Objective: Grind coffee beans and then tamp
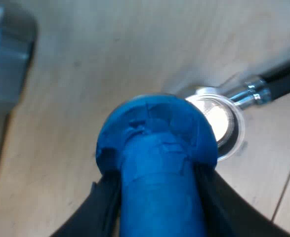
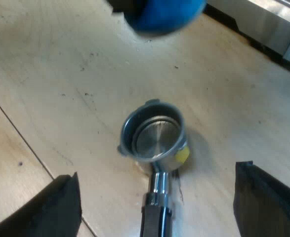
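Left hand (image 1: 157, 182) clamped on blue tamper (image 1: 154, 128) over table (image 1: 75, 113); the tamper head hides part of metal holder (image 1: 224, 118) rim. Holder lies flat, basket up. Right hand (image 2: 154, 187) open, fingers wide astride dark handle (image 2: 156, 219). Espresso machine (image 2: 263, 22) nearby.

A pale wooden tabletop (image 2: 51, 84), crossed by dark seams, carries the metal holder (image 2: 157, 138) lying basket-mouth up. What seems to be the espresso machine (image 2: 268, 22) stands near it.
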### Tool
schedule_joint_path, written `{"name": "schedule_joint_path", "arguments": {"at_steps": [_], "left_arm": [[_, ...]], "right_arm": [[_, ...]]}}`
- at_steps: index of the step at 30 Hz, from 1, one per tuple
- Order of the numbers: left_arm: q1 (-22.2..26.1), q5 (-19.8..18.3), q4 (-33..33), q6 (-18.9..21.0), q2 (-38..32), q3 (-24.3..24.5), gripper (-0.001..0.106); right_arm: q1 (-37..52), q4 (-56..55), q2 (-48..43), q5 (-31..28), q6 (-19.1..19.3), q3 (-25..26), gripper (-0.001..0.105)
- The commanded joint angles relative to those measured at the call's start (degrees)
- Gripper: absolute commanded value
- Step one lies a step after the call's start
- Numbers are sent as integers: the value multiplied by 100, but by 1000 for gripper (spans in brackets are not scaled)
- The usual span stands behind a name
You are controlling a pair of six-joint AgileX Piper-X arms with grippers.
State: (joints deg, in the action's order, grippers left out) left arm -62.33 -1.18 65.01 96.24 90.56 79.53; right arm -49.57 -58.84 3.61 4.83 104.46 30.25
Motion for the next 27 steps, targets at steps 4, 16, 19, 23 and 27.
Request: {"name": "schedule_joint_path", "arguments": {"at_steps": [4, 16, 19, 23, 27], "left_arm": [[487, 117, 343, 92, -475, 31, 1], [1366, 183, 394, 242, -1447, -848, 1], [1630, 183, 316, 254, -1777, -1263, 1], [1995, 183, 225, 254, -2077, -1775, 1], [2538, 156, 91, 254, -2283, -2356, 1]], "right_arm": [[4, 489, 347, 55, 253, 17, 66], [4, 1719, 1750, 546, 503, 17, 66], [4, 2047, 2062, 672, 508, 17, 66], [4, 2363, 2365, 820, 508, 17, 66], [4, 2659, 2683, 936, 508, 17, 66]]}}
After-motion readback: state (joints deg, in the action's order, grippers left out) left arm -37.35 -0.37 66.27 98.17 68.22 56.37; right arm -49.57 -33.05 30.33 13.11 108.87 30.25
